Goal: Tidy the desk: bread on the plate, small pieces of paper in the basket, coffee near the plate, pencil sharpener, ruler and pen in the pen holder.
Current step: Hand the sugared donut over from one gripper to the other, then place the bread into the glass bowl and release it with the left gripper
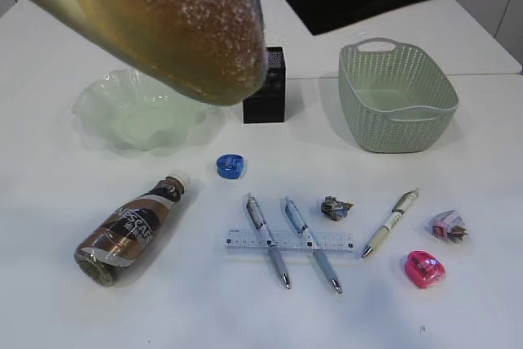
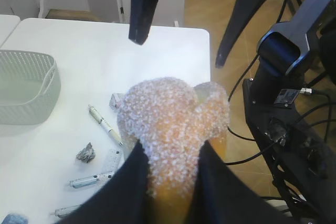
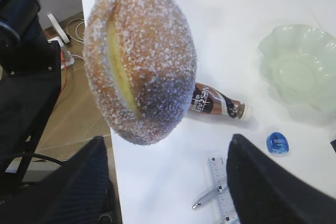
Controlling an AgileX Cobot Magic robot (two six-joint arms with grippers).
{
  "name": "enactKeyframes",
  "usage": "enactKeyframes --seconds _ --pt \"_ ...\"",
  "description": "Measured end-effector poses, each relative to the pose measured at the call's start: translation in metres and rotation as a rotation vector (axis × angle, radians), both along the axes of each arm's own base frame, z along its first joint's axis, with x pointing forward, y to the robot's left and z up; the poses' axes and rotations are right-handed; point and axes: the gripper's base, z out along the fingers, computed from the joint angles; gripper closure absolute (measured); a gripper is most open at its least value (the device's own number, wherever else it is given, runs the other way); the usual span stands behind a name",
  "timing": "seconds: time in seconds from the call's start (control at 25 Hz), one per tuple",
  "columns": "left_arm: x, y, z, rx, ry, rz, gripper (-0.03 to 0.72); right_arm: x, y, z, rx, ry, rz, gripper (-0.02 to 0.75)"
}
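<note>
Bread [image 2: 173, 129] sits pinched in my left gripper [image 2: 170, 174], raised high above the table [image 1: 163, 316] near the plate [image 1: 139, 112]. My right gripper [image 3: 168, 177] stands wide apart just beside the bun, gripping nothing. I see bare tabletop between plate, pen holder [image 1: 265, 91] and basket [image 1: 396, 96]; pens and ruler [image 1: 290, 240] crowd the front edge.

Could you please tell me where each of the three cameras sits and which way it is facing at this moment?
Exterior: in front of the table, slanting down at the plate, basket and pens; both arms cut across the top.
Left wrist: behind the left gripper, whose fingers clamp the bread, facing the table's far edge and floor.
Right wrist: above the open right gripper, facing the bread and coffee bottle.
Shared: all three show the bread; the ruler too.
</note>
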Motion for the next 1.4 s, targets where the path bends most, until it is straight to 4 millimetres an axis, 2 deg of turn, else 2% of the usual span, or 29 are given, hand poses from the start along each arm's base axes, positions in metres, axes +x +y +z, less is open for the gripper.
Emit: enactKeyframes --seconds 0.56,1.16,1.4 --pt "0.016 -0.001 -0.024 0.101 0.088 0.052 0.558 0.01 -0.001 0.003 0.008 -0.095 -0.069 0.185" --pt "0.02 0.003 -0.031 0.17 0.122 0.109 0.559 0.014 -0.003 0.004 -0.006 -0.134 -0.094 0.185" --pt "0.034 0.006 -0.038 0.219 0.131 0.231 0.561 0.018 -0.002 0.008 0.032 -0.182 -0.127 0.185"
